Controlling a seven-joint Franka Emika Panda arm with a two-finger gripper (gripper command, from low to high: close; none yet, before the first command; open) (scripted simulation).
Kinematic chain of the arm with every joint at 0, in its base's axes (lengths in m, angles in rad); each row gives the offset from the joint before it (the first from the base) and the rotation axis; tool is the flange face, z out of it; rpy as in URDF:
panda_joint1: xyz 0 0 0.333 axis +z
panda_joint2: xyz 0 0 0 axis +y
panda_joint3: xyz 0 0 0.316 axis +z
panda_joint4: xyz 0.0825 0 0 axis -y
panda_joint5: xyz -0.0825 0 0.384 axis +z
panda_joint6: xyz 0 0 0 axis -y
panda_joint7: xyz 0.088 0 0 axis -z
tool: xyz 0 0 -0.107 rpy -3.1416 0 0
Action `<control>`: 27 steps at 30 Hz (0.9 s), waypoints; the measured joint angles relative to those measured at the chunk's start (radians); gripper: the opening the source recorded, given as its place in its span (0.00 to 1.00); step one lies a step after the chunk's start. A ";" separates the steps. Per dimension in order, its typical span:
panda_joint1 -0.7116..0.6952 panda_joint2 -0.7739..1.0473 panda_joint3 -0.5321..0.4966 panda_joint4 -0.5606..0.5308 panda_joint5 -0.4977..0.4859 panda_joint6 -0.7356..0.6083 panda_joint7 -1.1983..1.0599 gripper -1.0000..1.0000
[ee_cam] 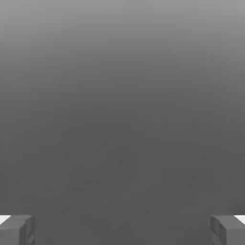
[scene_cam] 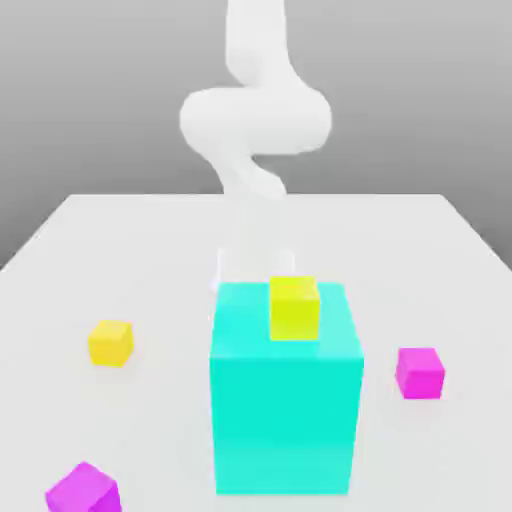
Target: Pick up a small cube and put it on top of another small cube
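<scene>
Exterior view: pale, smooth desk (scene_cam: 170, 240), far edge straight, backed by a plain grey gradient. Large cyan block (scene_cam: 285, 420) stands on it near the middle; a yellow cube (scene_cam: 294, 310) rests on its top face. Second, orange-yellow cube (scene_cam: 111, 344) on the desk, to the exterior view's left of the block. Magenta cube (scene_cam: 420, 374) on the desk, to the exterior view's right of the block. Purple-magenta cube (scene_cam: 84, 490) at the lower left, partly cut off by the frame. White arm (scene_cam: 256, 120) beyond the block, which hides part of it. Hand view: end effector (ee_cam: 122, 230) fingers wide apart, nothing between them.
</scene>
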 joint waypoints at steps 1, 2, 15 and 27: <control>0.034 0.040 0.000 -0.024 0.006 0.025 -0.046 0.50; 0.067 0.079 0.000 -0.048 0.011 0.051 -0.092 0.50; 0.412 0.554 0.081 -0.341 0.056 0.358 -0.629 0.50; 0.574 0.982 0.048 -0.417 -0.114 0.678 -0.708 0.00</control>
